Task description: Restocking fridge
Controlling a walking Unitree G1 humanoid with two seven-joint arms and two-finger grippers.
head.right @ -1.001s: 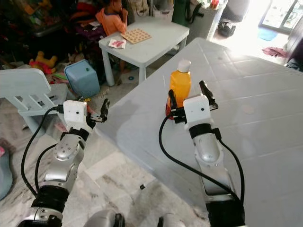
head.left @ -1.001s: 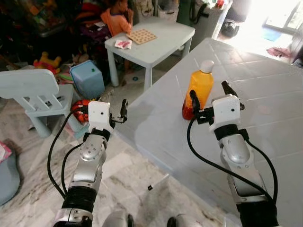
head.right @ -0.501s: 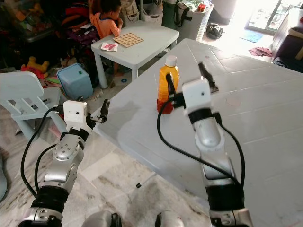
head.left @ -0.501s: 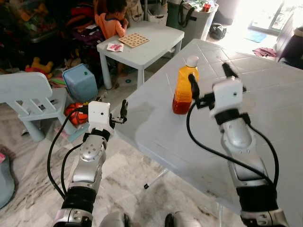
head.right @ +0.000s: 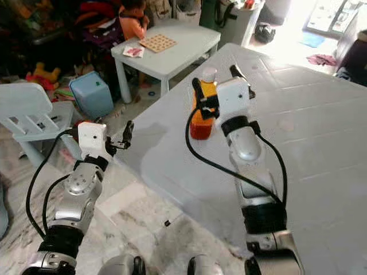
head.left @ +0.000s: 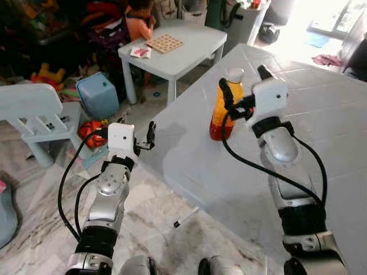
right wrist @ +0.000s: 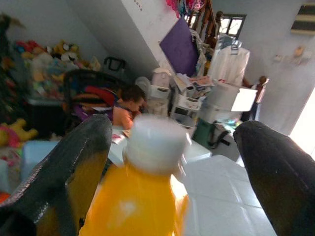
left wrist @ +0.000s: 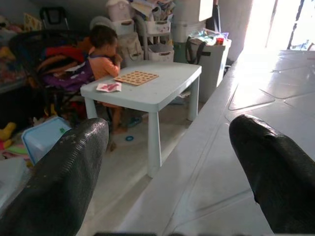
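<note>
Juice bottle [head.left: 225, 106] upright on white tabletop [head.left: 321, 132], between the right tool [head.left: 243, 91] fingers, spread wide. Left tool [head.left: 150, 133] wide too, beside tabletop edge.

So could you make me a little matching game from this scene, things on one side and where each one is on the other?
Things:
1. orange bottle
2. right gripper
3. left gripper
4. wooden board

Places:
A. on the small white table
B. off the big table's near edge, above the floor
C. standing on the big table
D. open around the bottle's top

Pairs: 1-C, 2-D, 3-B, 4-A
</note>
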